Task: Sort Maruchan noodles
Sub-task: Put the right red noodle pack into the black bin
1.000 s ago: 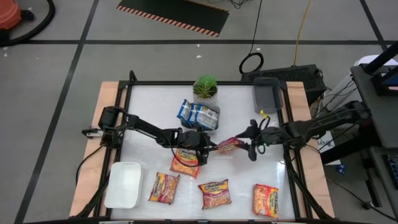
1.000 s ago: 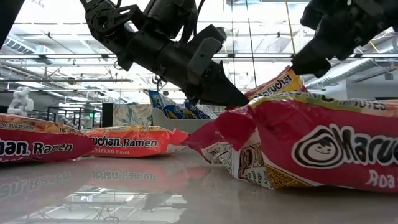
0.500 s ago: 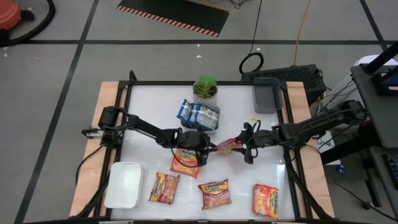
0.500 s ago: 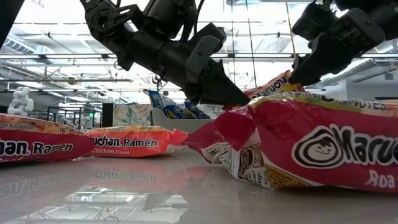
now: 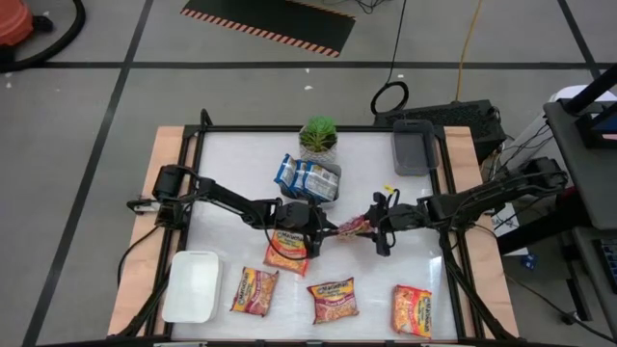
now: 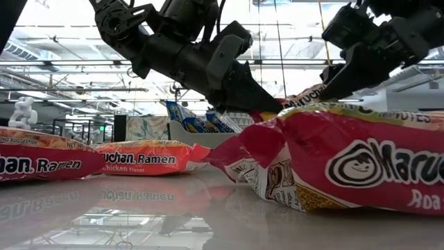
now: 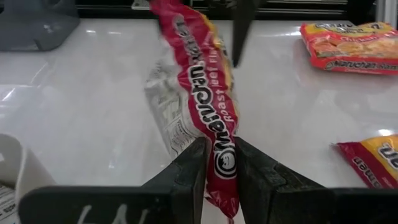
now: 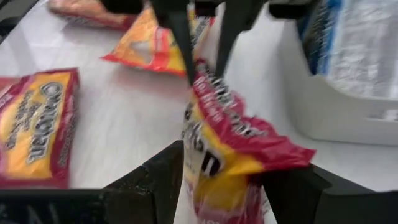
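Left claw pinches one end of the red noodle packet, whose length runs straight into the right claw, spread wide around the far end.

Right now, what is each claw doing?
Left gripper: shut on the red-and-yellow plastic ramen packet.
Right gripper: open around that packet's other end.

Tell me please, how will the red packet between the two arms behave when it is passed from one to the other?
The red packet probably bends easily: it sags and twists beyond the left tool, which pinches one end. Its glossy wrapper may slip, so the right tool, open around the other end, should close firmly. It seems light, since a pinch on one edge holds it above the table.
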{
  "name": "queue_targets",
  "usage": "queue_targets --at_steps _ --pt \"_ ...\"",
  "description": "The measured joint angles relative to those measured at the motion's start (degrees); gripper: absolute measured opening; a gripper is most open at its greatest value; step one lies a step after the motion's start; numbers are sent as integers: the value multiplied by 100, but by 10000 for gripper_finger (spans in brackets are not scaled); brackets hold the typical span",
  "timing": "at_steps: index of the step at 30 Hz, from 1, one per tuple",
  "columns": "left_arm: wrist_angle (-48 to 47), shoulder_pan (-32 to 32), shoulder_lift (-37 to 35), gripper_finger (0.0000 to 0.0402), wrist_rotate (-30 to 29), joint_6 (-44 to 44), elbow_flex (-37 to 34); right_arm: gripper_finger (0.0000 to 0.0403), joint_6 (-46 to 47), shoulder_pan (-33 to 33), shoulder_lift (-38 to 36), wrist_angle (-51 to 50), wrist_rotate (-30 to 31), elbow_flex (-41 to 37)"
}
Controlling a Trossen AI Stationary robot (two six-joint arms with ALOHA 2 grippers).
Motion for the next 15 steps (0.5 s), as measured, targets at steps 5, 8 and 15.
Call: queue_targets --at_steps 5,8,15 --pt "-44 0 0 78 114 179 0 211 86 -28 -134 -44 190 0" --pt "-68 0 0 78 119 190 0 230 249 -28 -133 -64 186 -13" --pt "-90 0 0 78 121 197 0 255 390 -34 -132 26 45 -331"
